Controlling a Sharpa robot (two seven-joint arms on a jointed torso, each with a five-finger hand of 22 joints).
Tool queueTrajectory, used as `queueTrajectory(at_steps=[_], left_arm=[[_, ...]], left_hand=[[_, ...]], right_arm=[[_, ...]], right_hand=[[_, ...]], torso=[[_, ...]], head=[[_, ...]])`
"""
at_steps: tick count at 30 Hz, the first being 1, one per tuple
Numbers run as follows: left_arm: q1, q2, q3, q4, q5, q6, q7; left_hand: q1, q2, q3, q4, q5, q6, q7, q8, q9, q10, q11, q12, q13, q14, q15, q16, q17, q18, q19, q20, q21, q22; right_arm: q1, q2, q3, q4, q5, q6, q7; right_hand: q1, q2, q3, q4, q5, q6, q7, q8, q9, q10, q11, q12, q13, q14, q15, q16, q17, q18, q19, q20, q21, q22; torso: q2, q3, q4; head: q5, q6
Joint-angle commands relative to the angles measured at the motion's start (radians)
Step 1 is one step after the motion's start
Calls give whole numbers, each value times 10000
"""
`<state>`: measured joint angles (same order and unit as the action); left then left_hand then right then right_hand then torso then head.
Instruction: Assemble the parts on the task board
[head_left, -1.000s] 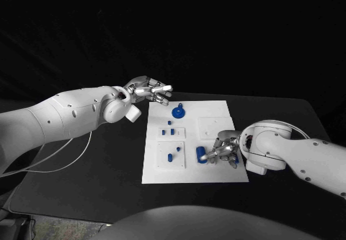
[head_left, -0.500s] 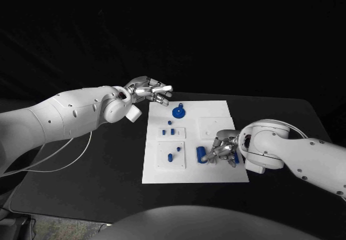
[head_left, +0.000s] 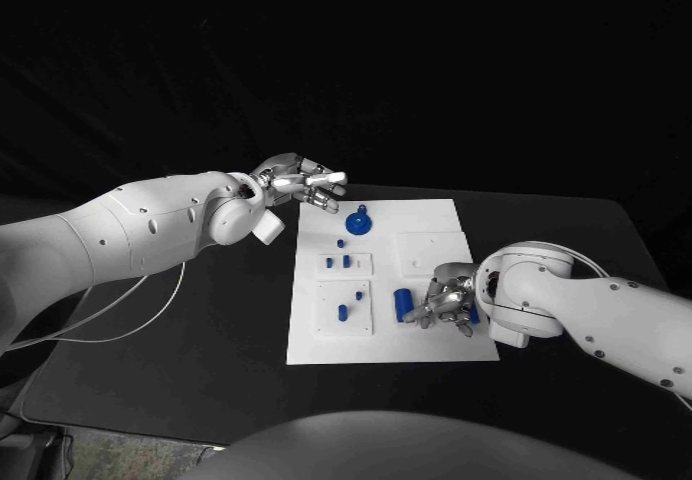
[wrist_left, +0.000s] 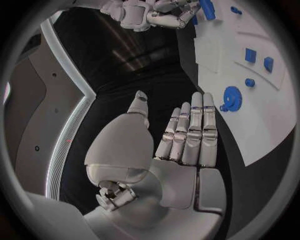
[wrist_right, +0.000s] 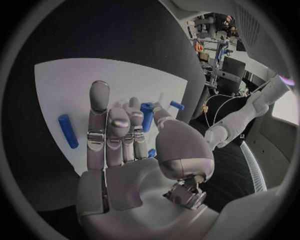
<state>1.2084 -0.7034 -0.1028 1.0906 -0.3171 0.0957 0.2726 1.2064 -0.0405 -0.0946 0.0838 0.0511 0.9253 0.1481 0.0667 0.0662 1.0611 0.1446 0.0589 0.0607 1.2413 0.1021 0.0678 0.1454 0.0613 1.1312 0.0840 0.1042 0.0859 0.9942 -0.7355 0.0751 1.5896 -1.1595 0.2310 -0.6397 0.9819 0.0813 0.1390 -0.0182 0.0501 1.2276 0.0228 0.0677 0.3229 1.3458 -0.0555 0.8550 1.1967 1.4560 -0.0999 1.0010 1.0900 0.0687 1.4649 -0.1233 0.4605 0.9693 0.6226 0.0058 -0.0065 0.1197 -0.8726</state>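
While right hand (head_left: 444, 300) hovers near blue cylinder (wrist_right: 147, 116), left hand (head_left: 299, 183) hovers empty, fingers apart.

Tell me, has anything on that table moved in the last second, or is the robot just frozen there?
Hardly anything. The right robot hand has crept slightly toward the robot's left over the near end of the task board, fingers still curled. The blue cylinder beside it lies where it did. The left robot hand still hovers open by the board's far corner, and the blue gear and small pegs have not shifted.
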Motion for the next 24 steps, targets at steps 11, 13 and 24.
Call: queueTrajectory(at_steps=[11,13,24], left_arm=[[-1,4,-14,15,-9,194,-19],[-1,4,-16,15,-9,195,-21],[0,-14,-25,-22,-13,189,-31]], left_hand=[[-6,174,-57,-172,24,37,24,-13,5,-34,-4,28,15,-57,10,-40,16,96,-33,54,38,-11],[-9,219,-98,-228,26,37,27,-14,5,-35,-4,31,17,-58,11,-41,17,96,-35,54,39,-11],[-10,362,-211,-400,29,50,19,-12,6,-32,-5,27,15,-60,10,-41,26,97,-38,54,45,-10]], right_arm=[[-224,82,-30,-208,43,565,-46],[-238,84,-31,-217,46,569,-49],[-263,-236,-38,66,141,166,221]], right_hand=[[147,-195,79,-359,-18,66,-7,-33,-13,50,24,-81,16,47,-37,-41,12,-153,402,-54,0,0],[194,-240,100,-434,-16,70,-12,-30,-12,51,19,-83,17,48,-38,-41,13,-152,401,-54,-15,-7],[210,-845,297,-626,0,254,-79,-9,550,107,-17,72,127,54,-59,3,36,-161,406,-70,53,40]], torso=[[-9,-4,-11],[-9,-5,-16],[-10,1,-7]], head=[[-9,0],[-9,0],[24,0]])
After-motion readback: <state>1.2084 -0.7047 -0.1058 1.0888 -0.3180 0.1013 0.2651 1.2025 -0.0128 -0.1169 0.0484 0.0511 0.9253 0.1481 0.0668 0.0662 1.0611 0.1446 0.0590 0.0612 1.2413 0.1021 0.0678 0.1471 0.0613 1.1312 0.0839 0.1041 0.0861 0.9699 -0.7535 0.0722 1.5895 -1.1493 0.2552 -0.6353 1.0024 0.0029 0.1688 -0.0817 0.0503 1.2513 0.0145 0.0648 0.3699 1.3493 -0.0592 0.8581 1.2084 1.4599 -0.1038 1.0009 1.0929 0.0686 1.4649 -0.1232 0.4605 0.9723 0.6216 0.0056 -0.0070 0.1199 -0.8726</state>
